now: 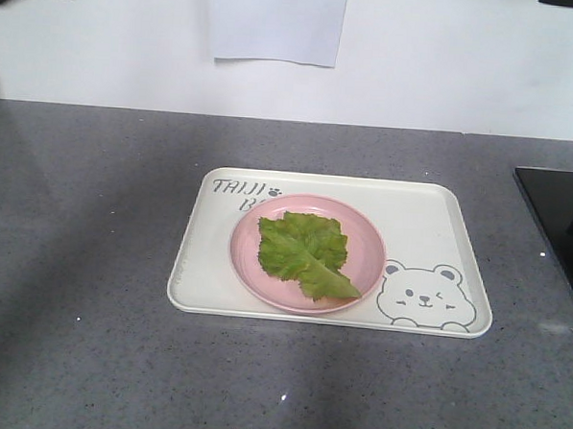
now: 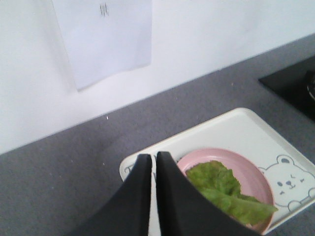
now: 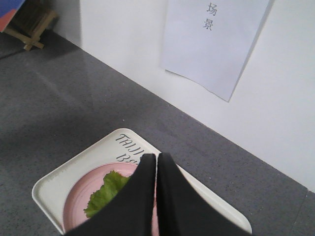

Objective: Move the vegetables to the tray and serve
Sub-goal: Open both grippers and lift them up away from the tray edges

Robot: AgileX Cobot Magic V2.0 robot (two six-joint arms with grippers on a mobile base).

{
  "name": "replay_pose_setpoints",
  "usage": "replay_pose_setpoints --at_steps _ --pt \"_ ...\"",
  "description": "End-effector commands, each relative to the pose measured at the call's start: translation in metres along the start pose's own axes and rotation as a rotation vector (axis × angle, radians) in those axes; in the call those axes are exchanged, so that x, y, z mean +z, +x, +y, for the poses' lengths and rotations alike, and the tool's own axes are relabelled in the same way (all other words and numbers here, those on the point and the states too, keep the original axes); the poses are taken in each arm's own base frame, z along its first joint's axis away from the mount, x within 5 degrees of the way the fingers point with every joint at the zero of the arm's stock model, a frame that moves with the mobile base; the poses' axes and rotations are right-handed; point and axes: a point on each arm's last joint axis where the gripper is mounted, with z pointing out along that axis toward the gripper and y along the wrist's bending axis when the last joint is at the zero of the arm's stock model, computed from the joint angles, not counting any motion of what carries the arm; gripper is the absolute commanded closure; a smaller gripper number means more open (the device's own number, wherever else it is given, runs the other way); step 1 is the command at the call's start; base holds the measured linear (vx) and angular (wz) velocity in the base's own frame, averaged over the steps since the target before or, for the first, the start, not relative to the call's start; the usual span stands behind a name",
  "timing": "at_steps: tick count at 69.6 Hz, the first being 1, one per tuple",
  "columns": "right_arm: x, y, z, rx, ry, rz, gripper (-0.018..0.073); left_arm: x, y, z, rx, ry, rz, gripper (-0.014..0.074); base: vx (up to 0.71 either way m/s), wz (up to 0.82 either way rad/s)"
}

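Half the tray [image 1: 430, 222] lettering under plate [image 1: 362, 240].

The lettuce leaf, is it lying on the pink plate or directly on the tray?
On the plate. The lettuce leaf lies spread flat inside the pink plate, which stands on the tray.

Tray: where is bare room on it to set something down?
On the cream-white rectangular plastic tray, the strip right of the round pink plate, above the bear drawing, is bare. The crinkly green lettuce leaf fills the plate; the left margin is narrow.
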Motion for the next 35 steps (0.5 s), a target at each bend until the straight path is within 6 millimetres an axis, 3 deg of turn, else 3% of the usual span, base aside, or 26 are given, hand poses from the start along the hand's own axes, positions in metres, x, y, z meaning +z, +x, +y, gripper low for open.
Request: replay_pose_setpoints --at_steps 1,5,13,26,35 --pt "-0.023 0.012 0.023 -0.060 0.036 -0.118 0.0565 -0.035 -0.001 -0.003 0.013 -0.003 -0.182 0.0603 0.00 0.00" --pt "-0.028 0.037 0.035 -0.077 0.048 -0.113 0.0565 -0.043 0.017 -0.004 0.012 -0.005 -0.185 0.0603 0.00 0.00" --pt "-0.038 0.092 0.056 -0.056 0.115 -0.097 0.0565 -0.046 0.075 -0.006 0.003 -0.011 -0.149 0.0603 0.00 0.00" --pt "-0.046 0.175 0.080 0.005 0.229 -0.098 0.0565 -0.028 0.195 -0.007 -0.039 -0.019 -0.091 0.0603 0.00 0.00" --pt "-0.046 0.218 0.092 0.021 0.265 -0.088 0.0565 -0.018 0.251 -0.008 -0.084 -0.025 -0.091 0.0603 0.00 0.00"
